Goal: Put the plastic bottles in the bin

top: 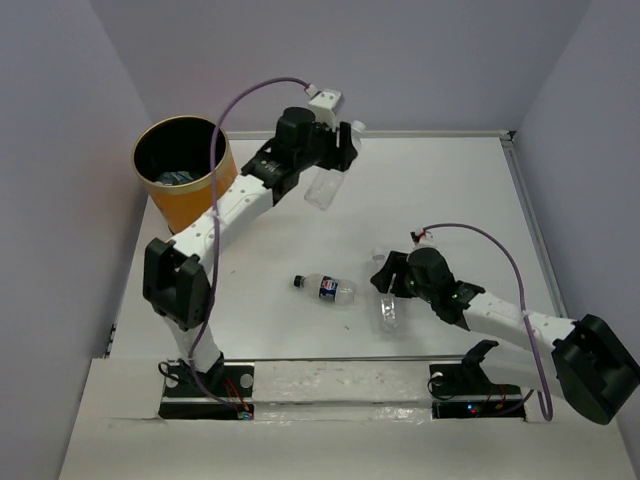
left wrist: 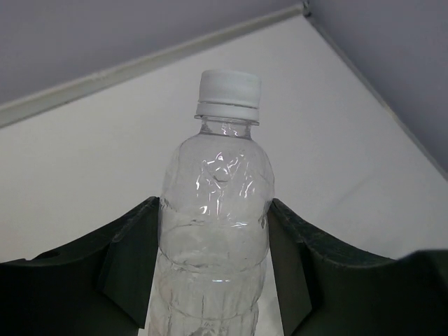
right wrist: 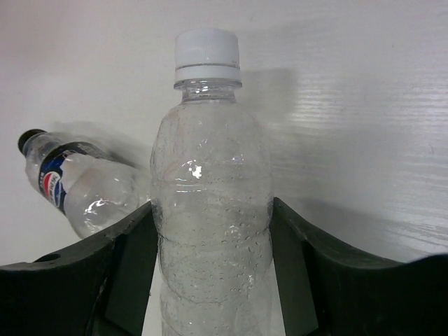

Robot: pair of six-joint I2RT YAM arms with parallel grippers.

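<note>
Left wrist view: my left pincer (left wrist: 213,234) clamps a white-capped bottle (left wrist: 217,182), aloft just beside the bin (top: 190,205). Its thin walls could buckle and slip short of the rim. My right pincer (right wrist: 212,241) grips a second bottle (right wrist: 210,168) on the surface (top: 450,190); gripped off-centre, it may swing.

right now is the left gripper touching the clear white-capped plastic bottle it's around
Touching: left wrist view shows fingers of the left gripper pressed against the bottle's sides.
</note>
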